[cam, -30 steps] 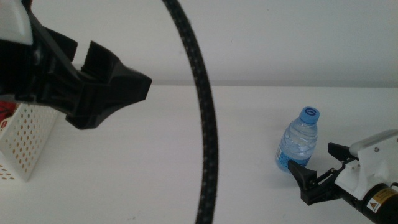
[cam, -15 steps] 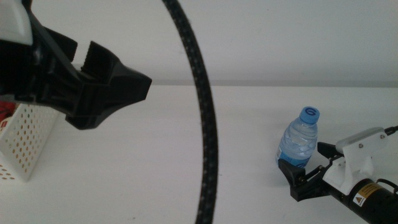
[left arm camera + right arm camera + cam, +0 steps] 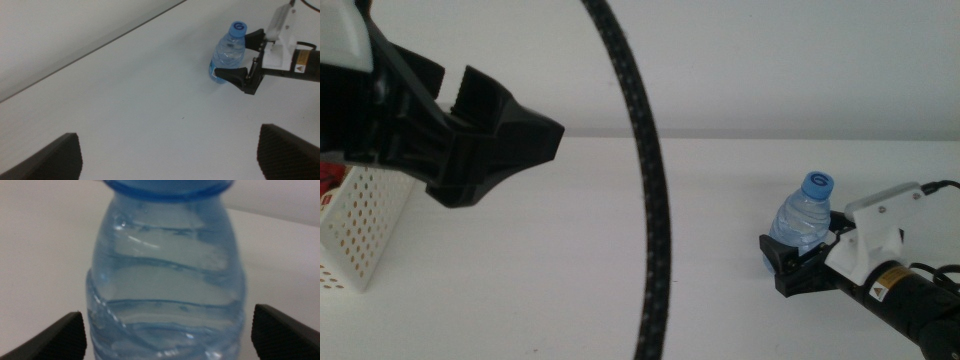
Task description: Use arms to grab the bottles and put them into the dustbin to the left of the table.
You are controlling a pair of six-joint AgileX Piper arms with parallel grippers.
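Note:
A small clear water bottle (image 3: 803, 222) with a blue cap stands upright on the white table (image 3: 570, 250) at the right. My right gripper (image 3: 800, 242) is open, with one jaw on each side of the bottle's lower body. In the right wrist view the bottle (image 3: 165, 270) fills the space between the jaws of my right gripper (image 3: 172, 330). My left gripper (image 3: 490, 120) hangs open high over the table's left, above the white perforated dustbin (image 3: 360, 230). From the left wrist view the bottle (image 3: 227, 52) and the right gripper (image 3: 243, 56) show far off.
A thick black braided cable (image 3: 650, 200) arcs down through the middle view close to the camera. Something red (image 3: 328, 178) shows at the dustbin's top edge. A pale wall (image 3: 770, 60) rises behind the table's far edge.
My right gripper has slid forward and left along the table until its open jaws stand on both sides of the water bottle. The left gripper has not moved.

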